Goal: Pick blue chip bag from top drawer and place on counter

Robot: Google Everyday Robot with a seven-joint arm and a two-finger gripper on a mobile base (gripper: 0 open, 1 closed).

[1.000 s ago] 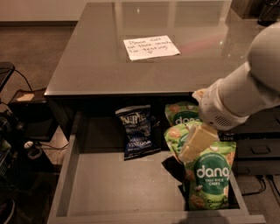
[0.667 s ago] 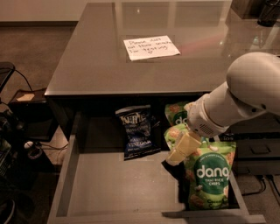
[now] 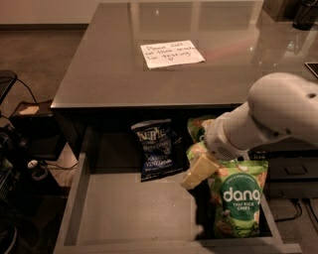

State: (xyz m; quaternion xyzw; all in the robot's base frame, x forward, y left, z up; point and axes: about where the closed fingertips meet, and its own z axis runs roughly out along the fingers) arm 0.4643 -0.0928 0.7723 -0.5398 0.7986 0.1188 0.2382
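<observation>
The blue chip bag [image 3: 155, 149] stands upright at the back of the open top drawer [image 3: 124, 208], left of centre, white lettering facing out. My gripper [image 3: 198, 171] hangs low over the drawer at the end of the white arm [image 3: 278, 111], just right of the blue bag and apart from it. It holds nothing that I can see. The glossy grey counter [image 3: 99, 69] lies above the drawer, with a white handwritten note [image 3: 171, 53] on it.
A green "dang" bag [image 3: 238, 198] fills the drawer's right side, with more green bags [image 3: 198, 126] behind it, partly hidden by my arm. Cables and dark equipment [image 3: 15, 149] stand on the floor at left. A dark object [image 3: 305, 15] sits at the counter's far right.
My arm has swung left and a little lower, bringing the gripper from over the green bags to beside the blue chip bag. The bags have not moved.
</observation>
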